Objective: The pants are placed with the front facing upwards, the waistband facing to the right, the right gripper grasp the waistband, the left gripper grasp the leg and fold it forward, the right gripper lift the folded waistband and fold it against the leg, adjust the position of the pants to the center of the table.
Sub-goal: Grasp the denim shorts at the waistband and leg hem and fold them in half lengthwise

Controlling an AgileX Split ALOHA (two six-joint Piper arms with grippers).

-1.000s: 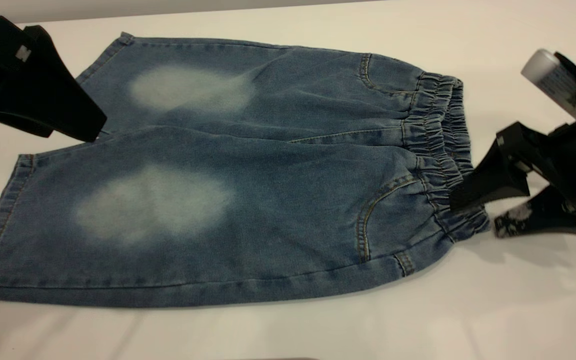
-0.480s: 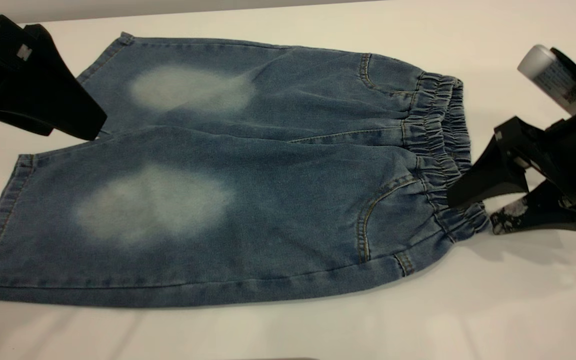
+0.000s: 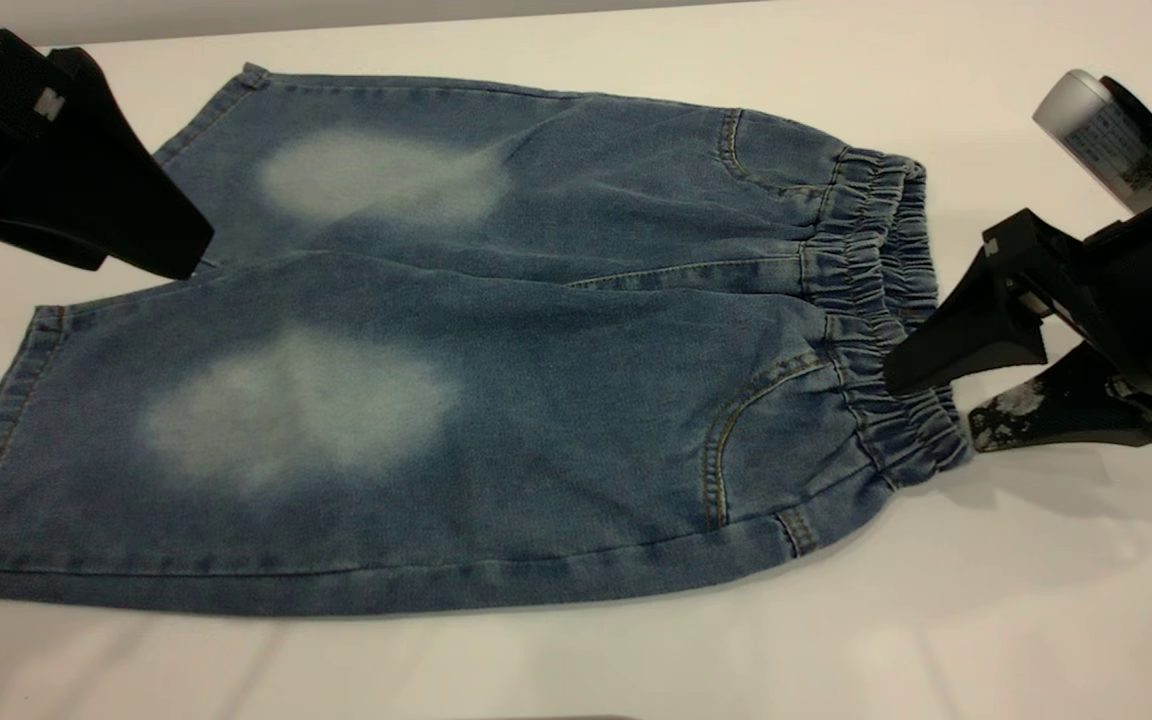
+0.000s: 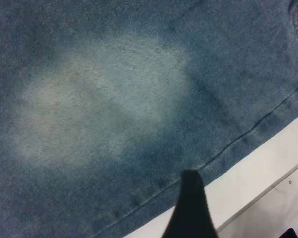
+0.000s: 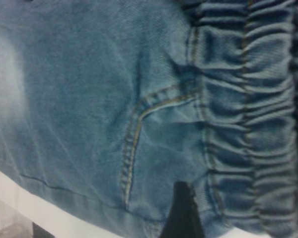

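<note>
The pants lie flat and front-up on the table, spread across most of the exterior view, with the two leg hems toward nine o'clock and the waistband toward three o'clock. The pale knee patches, the tan stitching and the curved front pockets all face up. The right gripper sits at about three o'clock, at the nearer end of the waistband, with its jaws parted: the upper black finger reaches over the gathered band, while the lower finger, scuffed white at its tip, lies on the table just beside the band's edge. The denim between them is not clamped. In the right wrist view one dark fingertip shows against the pocket seam and the ruffled elastic. The left gripper hangs at about ten o'clock, its broad black wedge over the notch between the two legs, near the hems. Its jaws are parted. In the left wrist view a single black finger lies over the leg's side seam, beside a faded knee patch, with white tabletop past the seam.
</note>
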